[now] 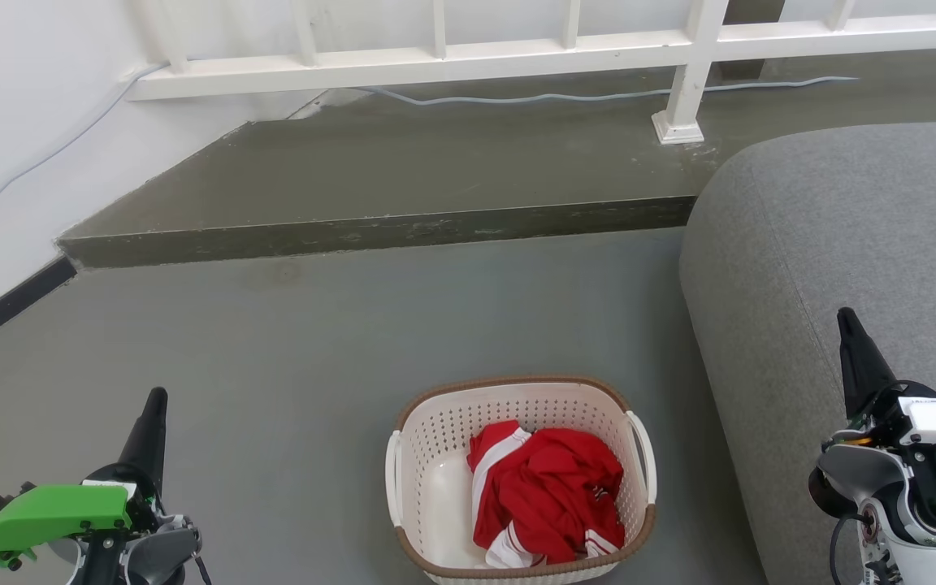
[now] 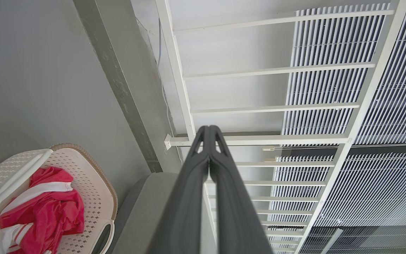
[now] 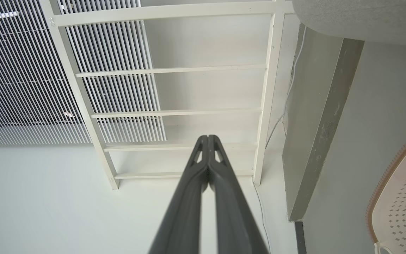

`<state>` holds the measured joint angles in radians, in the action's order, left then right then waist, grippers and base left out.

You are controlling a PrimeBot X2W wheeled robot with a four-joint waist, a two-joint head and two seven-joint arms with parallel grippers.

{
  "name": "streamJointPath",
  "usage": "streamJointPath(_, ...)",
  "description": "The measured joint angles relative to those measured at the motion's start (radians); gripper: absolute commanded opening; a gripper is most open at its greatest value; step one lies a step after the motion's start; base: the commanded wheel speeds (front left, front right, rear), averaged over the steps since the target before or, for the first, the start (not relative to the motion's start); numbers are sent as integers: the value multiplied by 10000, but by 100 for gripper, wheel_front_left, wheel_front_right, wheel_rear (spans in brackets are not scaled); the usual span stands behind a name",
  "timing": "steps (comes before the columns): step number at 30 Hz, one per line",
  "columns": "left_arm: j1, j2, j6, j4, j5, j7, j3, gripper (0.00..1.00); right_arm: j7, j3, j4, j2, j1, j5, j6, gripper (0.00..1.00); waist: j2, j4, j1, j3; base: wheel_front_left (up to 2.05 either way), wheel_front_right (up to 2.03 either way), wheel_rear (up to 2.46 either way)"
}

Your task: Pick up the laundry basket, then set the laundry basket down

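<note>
Found left jaws and right jaws clenched on nothing. Located laundry basket (image 1: pixel 444 431) upright on floor (image 1: pixel 314 341) between them, well apart from both, just beside grey sofa (image 1: pixel 842 244), red-and-white garment (image 1: pixel 549 487) inside.

Grey floor (image 1: pixel 289 341), sofa (image 1: pixel 842 244) (white railing (image 1: pixel 435 61))

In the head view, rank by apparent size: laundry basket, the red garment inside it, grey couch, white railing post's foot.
1. grey couch, though cropped by the frame.
2. laundry basket.
3. red garment, inside the basket.
4. railing post's foot, smallest, but farthest away, so true size unsure.
</note>
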<state>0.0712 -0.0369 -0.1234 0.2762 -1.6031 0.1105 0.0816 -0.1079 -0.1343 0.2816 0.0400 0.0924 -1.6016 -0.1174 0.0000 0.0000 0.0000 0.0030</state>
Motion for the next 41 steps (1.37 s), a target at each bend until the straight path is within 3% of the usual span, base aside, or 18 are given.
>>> streamJointPath(41,0,0,0,-2,0,0,2,0,0,0,-2,0,-1,0,2,0,0,0,0,0,0,0,0)
